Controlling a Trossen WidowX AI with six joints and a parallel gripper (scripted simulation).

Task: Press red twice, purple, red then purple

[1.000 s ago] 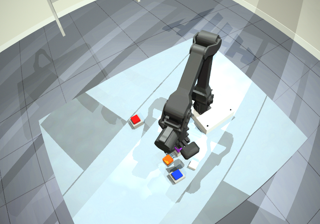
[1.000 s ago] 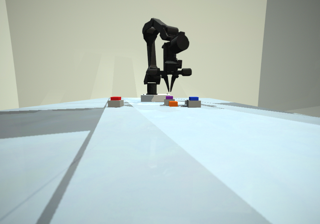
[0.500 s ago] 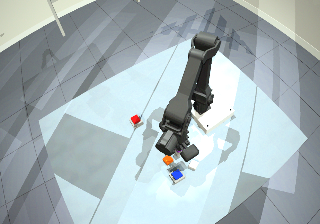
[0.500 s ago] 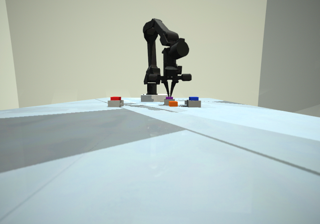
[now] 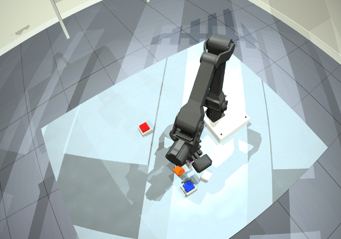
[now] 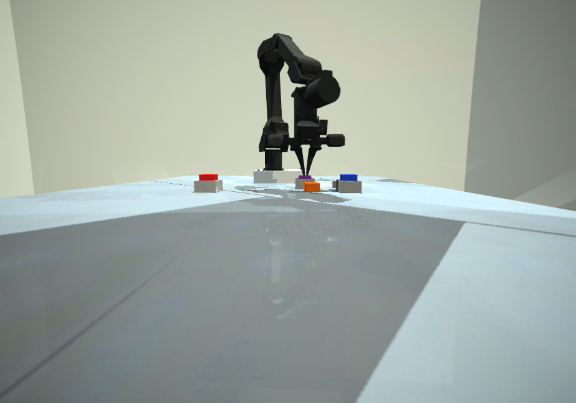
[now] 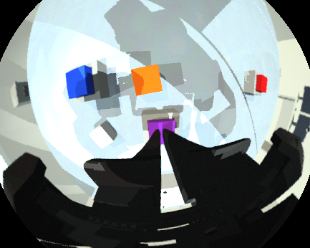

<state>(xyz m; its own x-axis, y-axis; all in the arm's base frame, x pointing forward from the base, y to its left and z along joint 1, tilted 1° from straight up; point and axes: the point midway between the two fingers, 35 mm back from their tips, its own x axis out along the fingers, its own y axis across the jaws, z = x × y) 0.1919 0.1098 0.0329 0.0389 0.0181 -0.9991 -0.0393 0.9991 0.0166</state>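
Observation:
The purple button (image 6: 301,176) (image 7: 155,125) sits on its grey base right under my gripper (image 6: 305,174) (image 7: 160,132). The gripper is shut with nothing held, pointing down, and its fingertips rest on the purple cap. In the exterior view the cap stands low in its base, lower than the red and blue caps stand in theirs. In the top view the arm hides most of the button and the fingertips. The red button (image 5: 144,127) (image 6: 207,177) (image 7: 261,83) stands apart, its cap raised and untouched.
An orange block (image 5: 178,170) (image 6: 312,187) (image 7: 147,79) lies close beside the purple button. The blue button (image 5: 188,186) (image 6: 348,177) (image 7: 76,83) stands beyond it. A white block (image 5: 206,176) (image 7: 99,136) lies near the purple and blue buttons.

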